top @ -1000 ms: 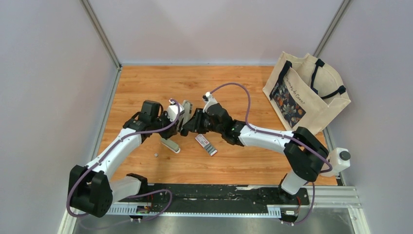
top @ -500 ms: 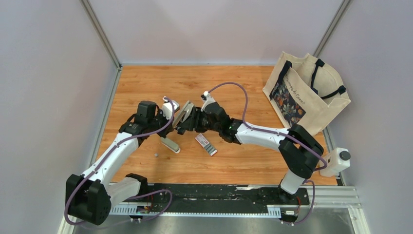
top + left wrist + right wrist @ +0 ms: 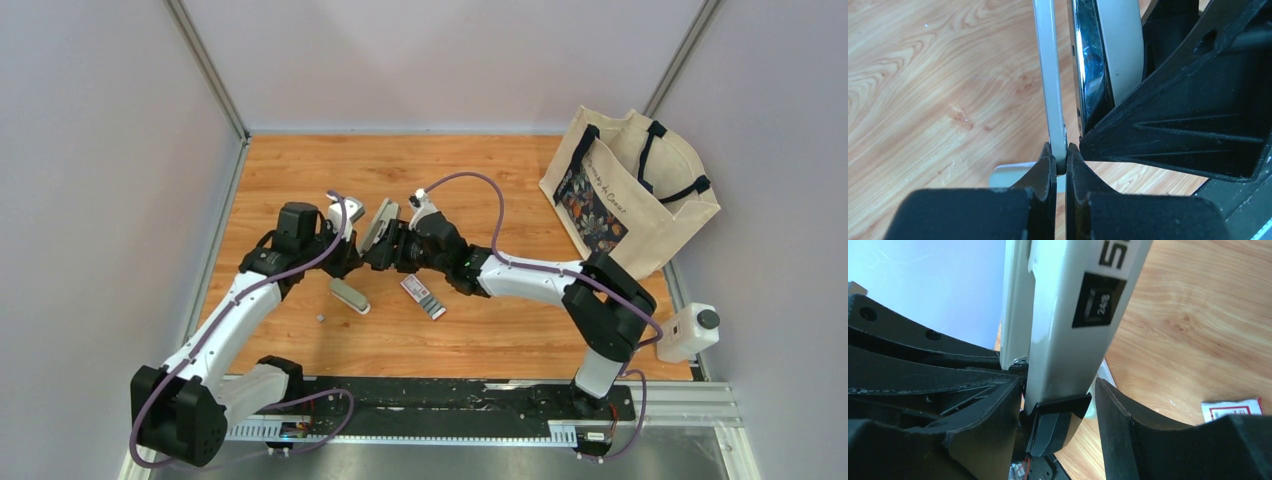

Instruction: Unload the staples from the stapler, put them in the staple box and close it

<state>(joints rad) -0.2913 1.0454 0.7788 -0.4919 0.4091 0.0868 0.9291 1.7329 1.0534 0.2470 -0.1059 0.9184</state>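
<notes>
The grey stapler (image 3: pixel 379 224) is held in the air between both grippers, opened out. My left gripper (image 3: pixel 346 247) is shut on its thin grey-white plate (image 3: pixel 1050 95), beside the chrome magazine (image 3: pixel 1090 70). My right gripper (image 3: pixel 392 247) is closing on the stapler's grey body (image 3: pixel 1068 325) near its black end cap (image 3: pixel 1058 422). A tiny grey staple bit (image 3: pixel 319 317) lies on the table, and a short grey strip (image 3: pixel 432 308) lies by the box. I cannot see staples inside the magazine.
A small red-and-white flat box (image 3: pixel 413 288) lies on the wooden table (image 3: pixel 480 180) below the grippers and shows in the right wrist view (image 3: pixel 1230 409). A grey-white oblong piece (image 3: pixel 349 295) lies to its left. A printed tote bag (image 3: pixel 630 190) stands at the back right.
Both grippers have hardly moved across the table with the stapler. My left gripper has risen a little, and the stapler now stands more spread apart between them.
</notes>
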